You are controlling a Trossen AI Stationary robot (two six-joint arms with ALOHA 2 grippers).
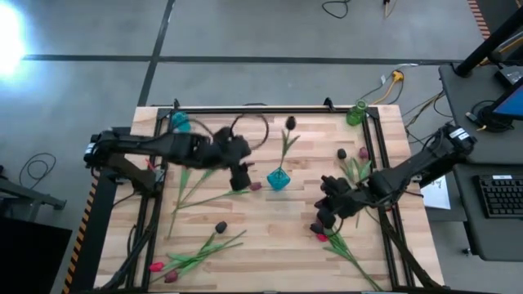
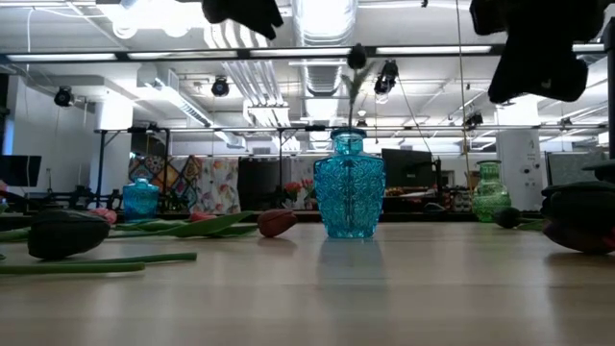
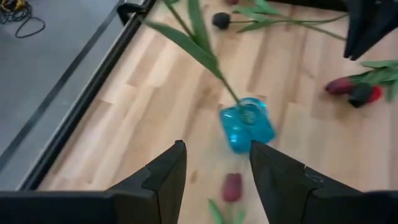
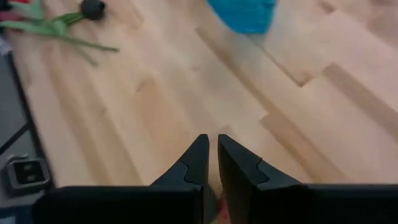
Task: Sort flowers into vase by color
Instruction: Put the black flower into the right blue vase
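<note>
In the low view, dark and red flowers [image 2: 65,234] lie nearest on the desk [image 2: 384,288]. Mid-frame, a blue vase [image 1: 279,179] holds one black tulip [image 1: 290,123]. The left gripper [image 1: 240,178] hovers beside it, jaws wide and empty; the right gripper [image 1: 324,219], lower right, has jaws nearly closed, holding nothing visible.

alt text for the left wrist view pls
The left gripper, fingers open and empty, hovers above a blue glass vase on the wooden table; one green stem already stands in the vase, and a dark red tulip head lies beside it.
</note>
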